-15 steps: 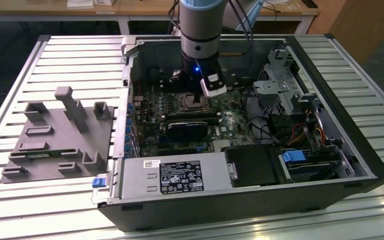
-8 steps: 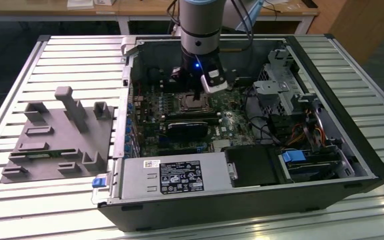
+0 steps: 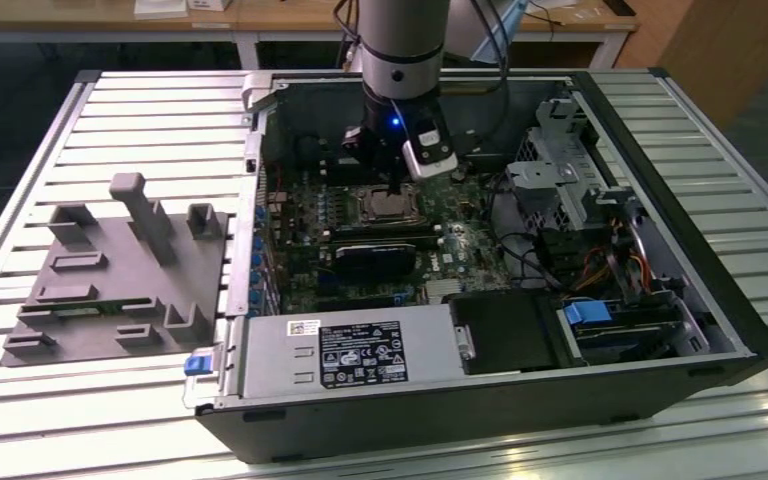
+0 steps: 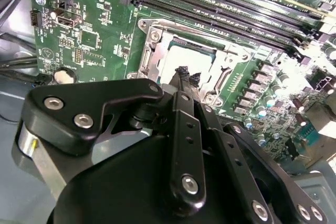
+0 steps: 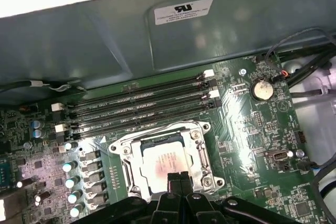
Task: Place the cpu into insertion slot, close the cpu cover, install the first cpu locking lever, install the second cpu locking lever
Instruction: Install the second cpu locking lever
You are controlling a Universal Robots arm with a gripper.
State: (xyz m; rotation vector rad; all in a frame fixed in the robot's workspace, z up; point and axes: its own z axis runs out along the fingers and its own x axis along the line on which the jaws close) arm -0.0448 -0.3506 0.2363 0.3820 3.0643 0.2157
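Observation:
The cpu [image 5: 160, 156] [image 4: 184, 56], a square chip with a silvery top, lies flat in the insertion slot [image 3: 387, 206] on the green motherboard inside the open computer case. The cpu cover [image 5: 202, 153] [image 4: 149, 56], a metal frame with a square cutout, lies down around the chip. My gripper [image 5: 179, 180] [image 4: 188, 75] [image 3: 387, 185] hovers just above the socket's edge. Its two black fingertips are pressed together, shut on nothing. I cannot tell how the locking levers stand.
Several long memory slots [image 5: 142, 106] run beside the socket, and the case wall [image 5: 105, 40] rises behind them. A grey power supply box [image 3: 344, 355], a drive cage [image 3: 558, 170] and loose cables [image 3: 584, 270] crowd the case. A grey fixture [image 3: 117, 270] sits at the exterior view's left.

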